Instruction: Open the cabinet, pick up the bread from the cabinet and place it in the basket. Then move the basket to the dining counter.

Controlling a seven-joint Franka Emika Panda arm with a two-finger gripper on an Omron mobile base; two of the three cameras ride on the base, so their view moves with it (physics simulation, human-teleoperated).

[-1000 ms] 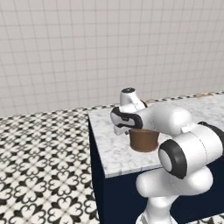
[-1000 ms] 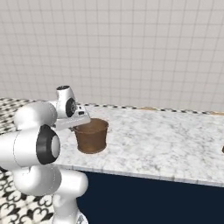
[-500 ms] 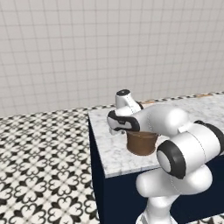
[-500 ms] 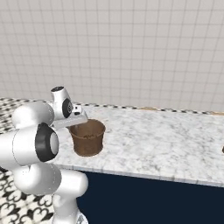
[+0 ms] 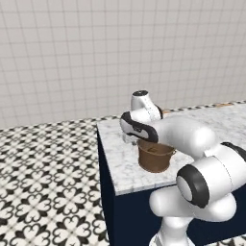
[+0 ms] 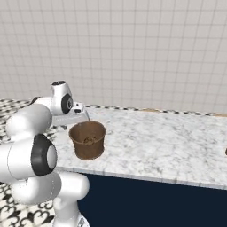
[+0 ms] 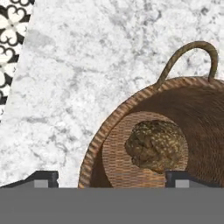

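Observation:
The brown basket [image 5: 154,161] [image 6: 87,144] stands upright on the dining counter [image 5: 115,158] [image 6: 168,142], near the left end of its marble top. The golden-brown bread [image 7: 155,144] [image 6: 90,140] lies on the basket's bottom. My gripper [image 7: 111,177] [image 5: 129,139] [image 6: 85,119] hangs open over the basket's far-left rim [image 7: 131,105]. Its two fingertips are wide apart, one outside over the marble [image 7: 87,65] and one above the basket's inside. A side loop [image 7: 192,52] sticks out from the rim. The cabinet is out of view.
The counter's left edge [image 5: 103,158] drops to a black-and-white patterned floor [image 5: 48,182] close to the basket. A tiled wall [image 6: 133,44] stands behind. Marble stretches to the right of the basket [image 6: 177,133], with a flat brown strip [image 6: 150,109] at its far edge.
The basket has shifted slightly toward the counter's left end and a little lower, and the hand has risen. The basket now rests on the marble.

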